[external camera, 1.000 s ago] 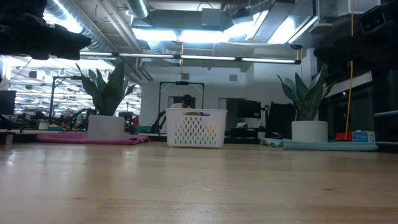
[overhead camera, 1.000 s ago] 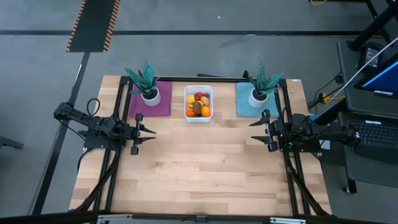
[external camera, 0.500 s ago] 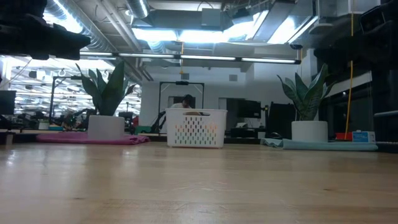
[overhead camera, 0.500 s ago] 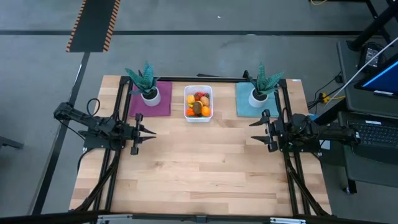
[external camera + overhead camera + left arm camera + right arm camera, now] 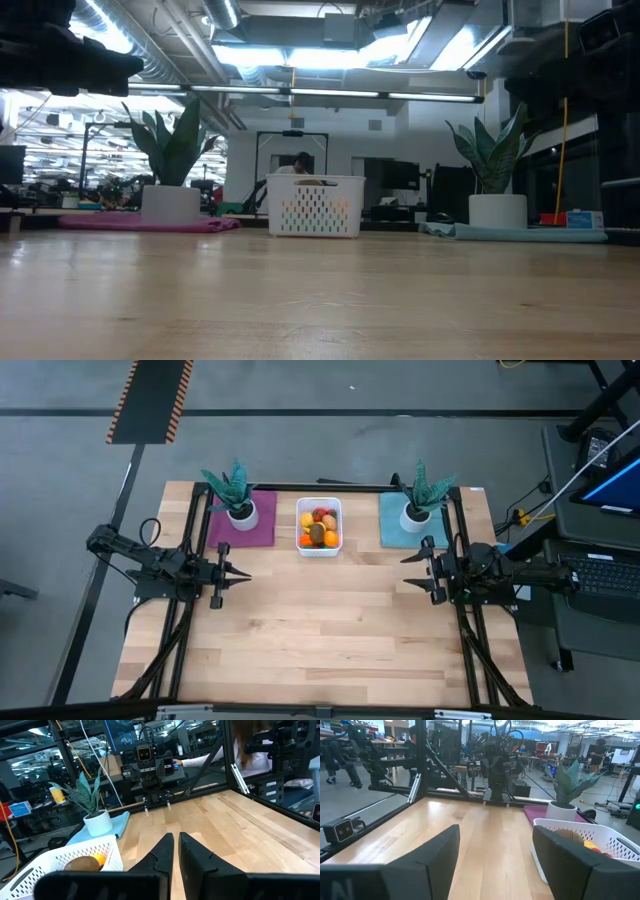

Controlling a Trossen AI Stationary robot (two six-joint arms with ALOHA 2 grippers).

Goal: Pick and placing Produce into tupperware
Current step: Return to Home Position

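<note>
The white tub [image 5: 300, 526] stands at the middle of the far edge of the wooden table [image 5: 330, 635], between a purple mat [image 5: 263, 528] on the left arm's side and a teal mat [image 5: 388, 526] on the right arm's side, apart from both. Each mat carries a spiky teal plant in a white pot, one on the purple mat [image 5: 233, 491] and one on the teal mat [image 5: 421, 492]. The toy produce [image 5: 319, 527] lies heaped inside the tub: orange, yellow and red pieces around a brown one in the middle. From the left wrist view a brown piece [image 5: 82, 864] and an orange one [image 5: 100, 859] show above the tub's perforated wall. The left gripper [image 5: 240, 573] hangs over the table's left edge, well apart from the tub and pointing toward the centre. Its two fingers [image 5: 165, 852] are drawn together with only a thin slit between them and hold nothing. The right gripper [image 5: 408, 571] sits opposite at the right edge, facing inward. Its fingers [image 5: 437, 855] are spread wide and grasp nothing. The board between the two grippers is bare wood.
</note>
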